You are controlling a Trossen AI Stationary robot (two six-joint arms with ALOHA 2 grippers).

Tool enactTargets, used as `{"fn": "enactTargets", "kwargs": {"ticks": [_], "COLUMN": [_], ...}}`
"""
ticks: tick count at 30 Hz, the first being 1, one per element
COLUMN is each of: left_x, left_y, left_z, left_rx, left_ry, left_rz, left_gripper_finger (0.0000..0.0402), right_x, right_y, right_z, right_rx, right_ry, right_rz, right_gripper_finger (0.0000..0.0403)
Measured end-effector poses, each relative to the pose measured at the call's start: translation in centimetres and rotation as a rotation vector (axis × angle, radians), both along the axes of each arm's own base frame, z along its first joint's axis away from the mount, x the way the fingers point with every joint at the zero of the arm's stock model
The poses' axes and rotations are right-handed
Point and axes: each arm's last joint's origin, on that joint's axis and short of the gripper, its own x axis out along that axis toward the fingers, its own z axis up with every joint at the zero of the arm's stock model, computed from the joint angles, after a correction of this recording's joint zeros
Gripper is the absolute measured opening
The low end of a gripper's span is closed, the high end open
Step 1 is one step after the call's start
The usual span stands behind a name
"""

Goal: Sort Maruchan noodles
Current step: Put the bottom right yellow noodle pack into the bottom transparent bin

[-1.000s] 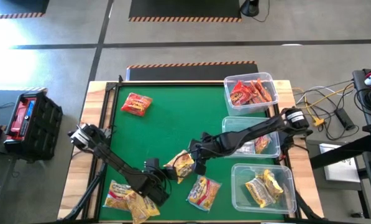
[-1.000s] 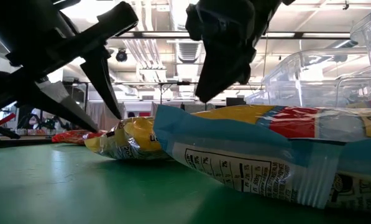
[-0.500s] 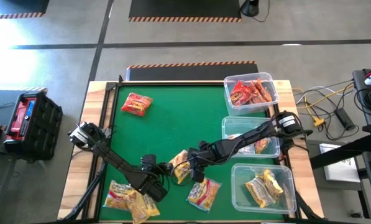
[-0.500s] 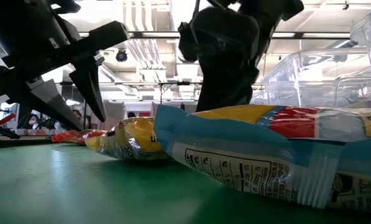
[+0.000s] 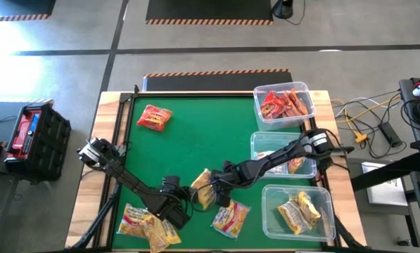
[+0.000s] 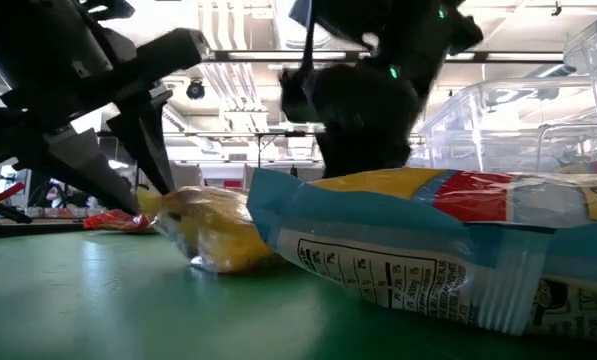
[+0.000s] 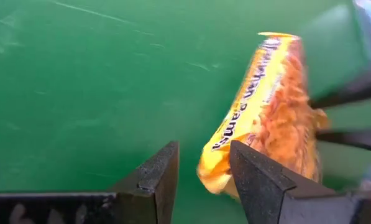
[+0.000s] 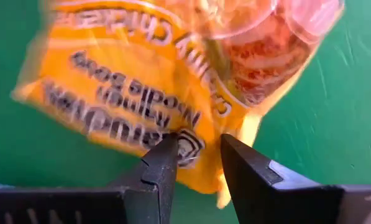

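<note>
Green table (image 5: 195, 140) with clear bins (image 5: 297, 209) at right. Near centre, a yellow-orange noodle packet (image 5: 204, 188) lies between the left gripper (image 5: 181, 199) and right gripper (image 5: 219, 187), both part-open; any grip cannot be told. Probably light, crinkly, slippery: pinch an edge.

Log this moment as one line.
right gripper: over yellow packet, jaws apart | left gripper: beside it, jaws apart | packet: on table

Grey concrete floor (image 5: 195, 31) around wooden-edged green table (image 5: 195, 140); black-and-red toolbox (image 5: 30, 133) well left of grippers; tangled cables (image 5: 368, 116) to right; ceiling pipes (image 6: 238, 30) overhead, brightly lit.
</note>
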Motion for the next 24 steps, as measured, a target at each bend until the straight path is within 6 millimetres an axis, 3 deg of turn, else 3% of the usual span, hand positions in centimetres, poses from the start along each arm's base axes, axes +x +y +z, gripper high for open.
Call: {"fn": "enactTargets", "kwargs": {"ticks": [24], "left_x": [3.2], "left_y": [-2.8], "left_z": [1.5], "left_rx": [-0.193], "left_ry": [-0.214], "left_rz": [-0.319], "left_gripper_finger": [0.0130], "right_x": [-0.2], "right_y": [-0.2], "right_z": [-0.3], "right_rx": [-0.186], "right_ry": [0.014], "right_rz": [0.348], "right_gripper_finger": [0.0115]}}
